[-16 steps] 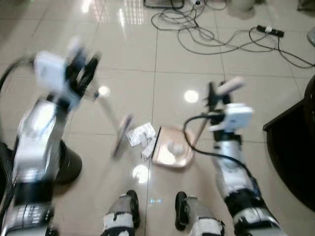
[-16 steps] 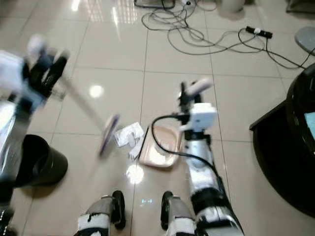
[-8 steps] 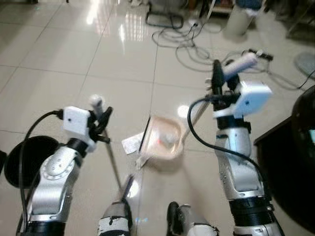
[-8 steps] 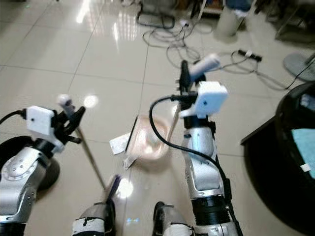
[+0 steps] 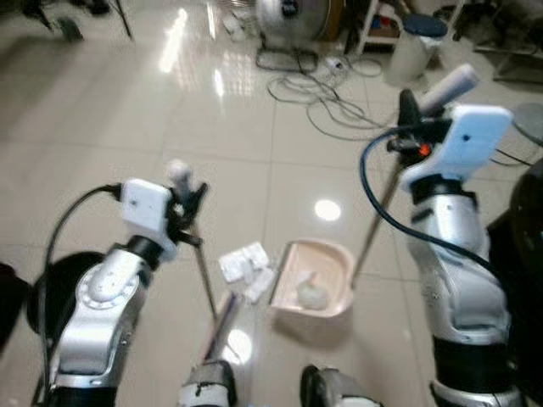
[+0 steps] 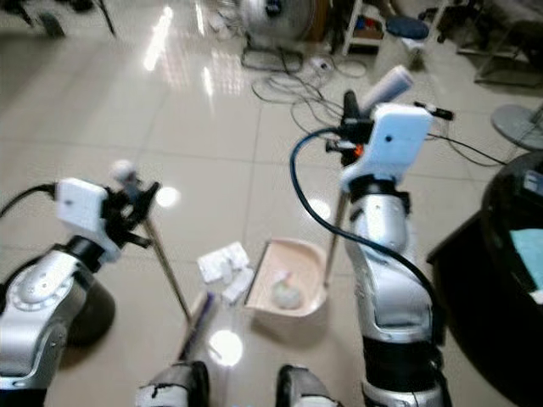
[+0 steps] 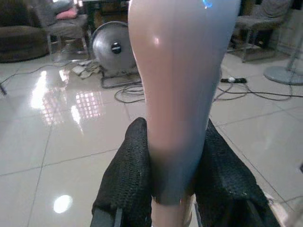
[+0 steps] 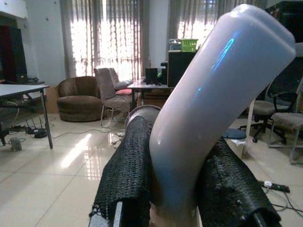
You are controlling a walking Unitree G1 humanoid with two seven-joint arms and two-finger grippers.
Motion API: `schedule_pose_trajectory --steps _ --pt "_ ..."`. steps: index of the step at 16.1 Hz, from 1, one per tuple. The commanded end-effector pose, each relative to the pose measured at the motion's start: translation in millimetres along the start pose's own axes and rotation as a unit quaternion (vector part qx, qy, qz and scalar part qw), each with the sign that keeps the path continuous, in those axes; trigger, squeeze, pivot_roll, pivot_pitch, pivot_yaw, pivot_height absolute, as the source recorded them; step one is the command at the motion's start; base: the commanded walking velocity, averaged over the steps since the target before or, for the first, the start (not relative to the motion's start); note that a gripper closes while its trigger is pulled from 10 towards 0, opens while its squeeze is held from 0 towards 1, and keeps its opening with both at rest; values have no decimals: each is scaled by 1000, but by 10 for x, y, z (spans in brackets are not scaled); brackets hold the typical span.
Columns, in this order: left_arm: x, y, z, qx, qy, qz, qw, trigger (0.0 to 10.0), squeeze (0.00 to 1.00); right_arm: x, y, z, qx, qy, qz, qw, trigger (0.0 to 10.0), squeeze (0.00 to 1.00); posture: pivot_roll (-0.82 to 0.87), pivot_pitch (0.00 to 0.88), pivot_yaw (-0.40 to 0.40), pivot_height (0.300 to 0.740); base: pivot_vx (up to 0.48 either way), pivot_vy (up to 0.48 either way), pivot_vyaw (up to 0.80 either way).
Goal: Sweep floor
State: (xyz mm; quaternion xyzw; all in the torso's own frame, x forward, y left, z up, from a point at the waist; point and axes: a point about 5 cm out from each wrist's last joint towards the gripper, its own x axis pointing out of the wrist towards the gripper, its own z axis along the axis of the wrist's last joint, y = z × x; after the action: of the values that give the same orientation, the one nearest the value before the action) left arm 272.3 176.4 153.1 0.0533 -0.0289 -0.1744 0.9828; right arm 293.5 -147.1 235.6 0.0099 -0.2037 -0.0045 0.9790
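At the near edge of your head views you see the robot's two feet [image 6: 174, 386] on the glossy tiled floor [image 5: 102, 110], and just ahead of them the dark head of the broom [image 6: 193, 318] resting low on the tiles, its thin pole slanting up toward your left. Your left end effector [image 6: 136, 199] is clamped on the top of that pole; in the left wrist view its black fingers [image 7: 125, 179] press against both sides of the pale broom handle [image 7: 177, 85]. Beside the left arm, on the outer side, a black round bin [image 6: 89, 314] stands on the floor. Just past the broom head lie the crumpled white papers [image 6: 222, 264], touching or nearly touching the open edge of the pink dustpan [image 6: 310, 284], which is held just above the floor directly in front of the feet with a pale wad of rubbish [image 6: 284, 294] inside it. The dustpan's long stick rises from its far side up to your right end effector [image 6: 349, 110], which is held high and closed around the pale dustpan handle [image 8: 213, 94]; the right wrist view shows its fingers [image 8: 128, 175] gripping both sides of the handle. To the right, near the right arm, you have a dark piece of furniture [image 6: 501, 280]. Farther off, loose cables [image 5: 339, 93] and a power strip [image 6: 431, 108] trail across the tiles, and beyond them stand a floor fan [image 6: 271, 13] and a stool [image 5: 411, 42].
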Motion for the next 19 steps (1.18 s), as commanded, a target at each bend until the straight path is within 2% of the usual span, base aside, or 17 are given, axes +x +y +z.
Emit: schedule_pose_trajectory --steps 1,4,9,12,13,19 --pt "46 -87 5 -2 -5 -17 1000 10000 0 -67 37 74 7 -9 21 1000 10000 0 -9 72 -4 740 0 0 0" --pt "68 -167 4 -7 -8 -10 1000 10000 0 -105 82 124 18 -10 40 999 10000 0 2 60 -31 740 0 0 0" --pt "87 -163 70 6 -16 -17 1000 10000 0 -94 39 163 38 -8 24 999 10000 0 5 59 -43 740 0 0 0" --pt "55 -105 78 13 -17 -11 1000 10000 0 -113 6 190 80 -21 12 996 10000 0 13 60 -48 740 -253 0 0" --pt "23 -88 67 17 -12 -11 1000 10000 0 -108 4 204 111 -28 6 993 10000 0 15 62 -49 740 -274 0 0" --pt "26 -104 103 19 -13 -21 1000 10000 0 -76 27 263 118 -33 21 992 10000 0 20 60 -46 740 -308 0 0"
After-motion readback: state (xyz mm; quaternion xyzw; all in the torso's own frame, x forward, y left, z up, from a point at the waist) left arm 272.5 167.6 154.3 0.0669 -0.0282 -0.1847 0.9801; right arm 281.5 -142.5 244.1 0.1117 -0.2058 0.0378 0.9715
